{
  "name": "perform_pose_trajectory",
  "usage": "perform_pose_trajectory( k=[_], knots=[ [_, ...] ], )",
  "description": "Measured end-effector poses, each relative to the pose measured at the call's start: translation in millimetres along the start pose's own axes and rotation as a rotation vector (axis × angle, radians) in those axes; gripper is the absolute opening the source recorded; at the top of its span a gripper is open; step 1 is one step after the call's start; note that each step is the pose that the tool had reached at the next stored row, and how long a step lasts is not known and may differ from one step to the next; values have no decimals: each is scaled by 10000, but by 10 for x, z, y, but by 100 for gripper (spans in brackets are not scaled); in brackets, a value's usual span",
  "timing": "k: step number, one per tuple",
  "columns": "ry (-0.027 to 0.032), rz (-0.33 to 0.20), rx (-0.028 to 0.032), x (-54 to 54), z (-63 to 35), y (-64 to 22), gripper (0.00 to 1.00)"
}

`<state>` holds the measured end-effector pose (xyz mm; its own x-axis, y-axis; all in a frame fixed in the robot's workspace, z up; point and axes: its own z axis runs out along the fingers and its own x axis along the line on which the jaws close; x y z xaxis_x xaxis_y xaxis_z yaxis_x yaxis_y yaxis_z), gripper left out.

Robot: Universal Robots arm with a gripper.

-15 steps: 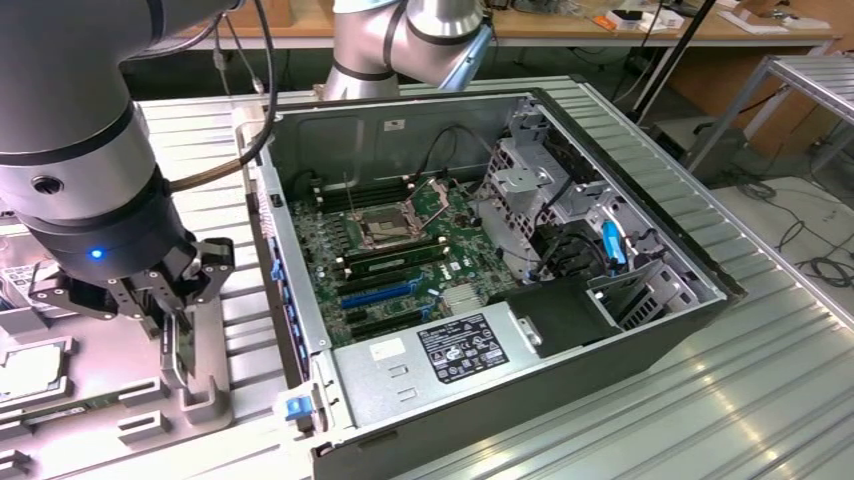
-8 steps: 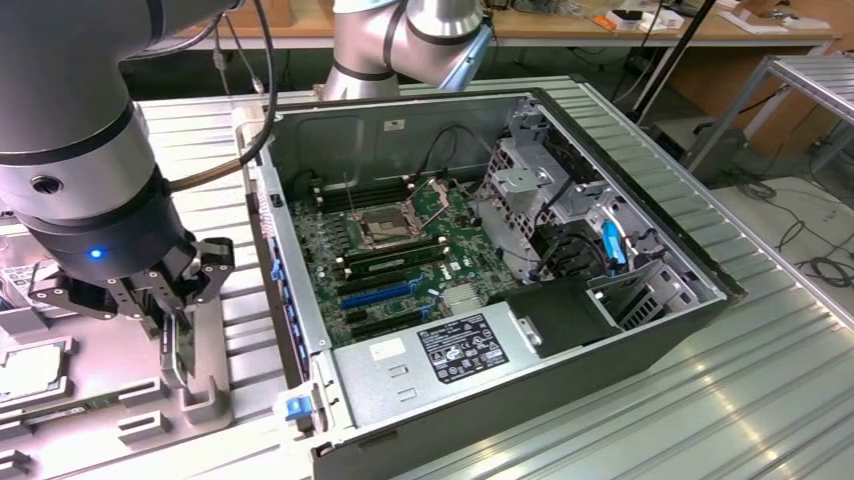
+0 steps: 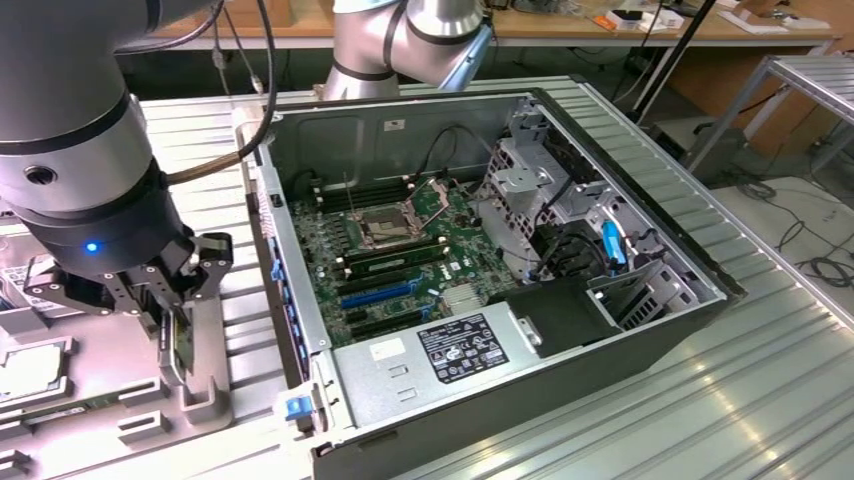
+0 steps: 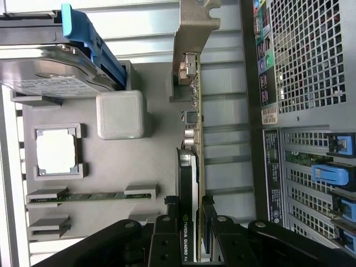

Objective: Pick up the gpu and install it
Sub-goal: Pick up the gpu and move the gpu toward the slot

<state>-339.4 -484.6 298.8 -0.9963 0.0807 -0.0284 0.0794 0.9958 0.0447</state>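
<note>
Over the grey plastic tray (image 4: 111, 178), the gripper (image 4: 189, 216) clamps the thin black, silver-bracketed gpu card (image 4: 188, 167) on edge; the open black computer case (image 3: 534, 410) beside the hand still lacks it.

High camera, close camera
Exterior view looks steeply down; wrist view peers past the end effector (image 4: 189, 225); both share tray (image 4: 111, 161) and case (image 4: 311, 55).

The gpu (image 4: 187, 172) looks black with a silvery bracket (image 4: 192, 33), over a plain grey tray (image 4: 111, 167).
</note>
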Motion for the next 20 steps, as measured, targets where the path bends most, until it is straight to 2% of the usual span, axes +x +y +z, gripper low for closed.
perform_pose_trajectory(
  k=[10,20],
  knots=[
    [-1,0,-2,-3,-109,5,27],
    [0,0,-1,-4,-149,7,27]
  ],
)
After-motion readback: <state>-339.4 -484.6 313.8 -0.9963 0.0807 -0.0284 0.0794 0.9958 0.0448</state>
